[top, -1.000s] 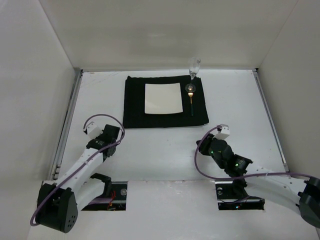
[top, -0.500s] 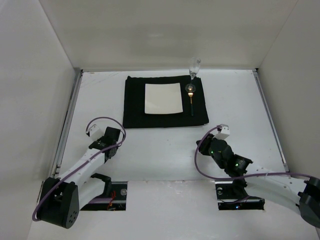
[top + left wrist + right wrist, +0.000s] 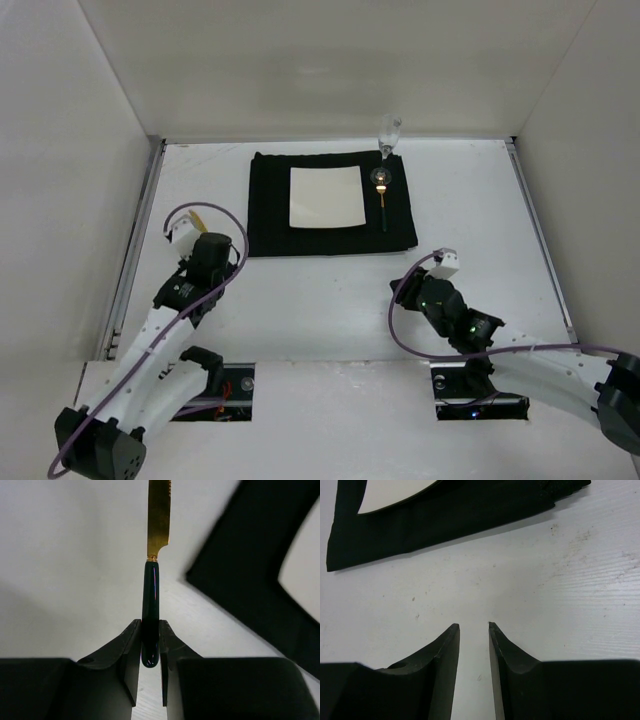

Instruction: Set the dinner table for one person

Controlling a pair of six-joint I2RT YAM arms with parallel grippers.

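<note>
My left gripper (image 3: 150, 630) is shut on the dark green handle of a knife (image 3: 150, 595), and its gold blade (image 3: 159, 515) points away from me. In the top view this gripper (image 3: 203, 230) is over the white dinner table (image 3: 480, 200), just left of the black mat (image 3: 270, 200). On the mat lie a white square plate (image 3: 325, 196) and a gold spoon with a dark handle (image 3: 383, 195). My right gripper (image 3: 473, 626) is open and empty, low over the table near the mat's front right corner (image 3: 555, 495); it also shows in the top view (image 3: 408, 290).
A clear stemmed glass (image 3: 388, 130) stands at the mat's far right corner by the back wall. White walls close in the back and both sides. Metal rails (image 3: 140, 240) run along the table's side edges.
My left arm has risen and swung toward the mat's left edge, and the knife's gold blade now shows ahead of it. The right arm has not moved.
</note>
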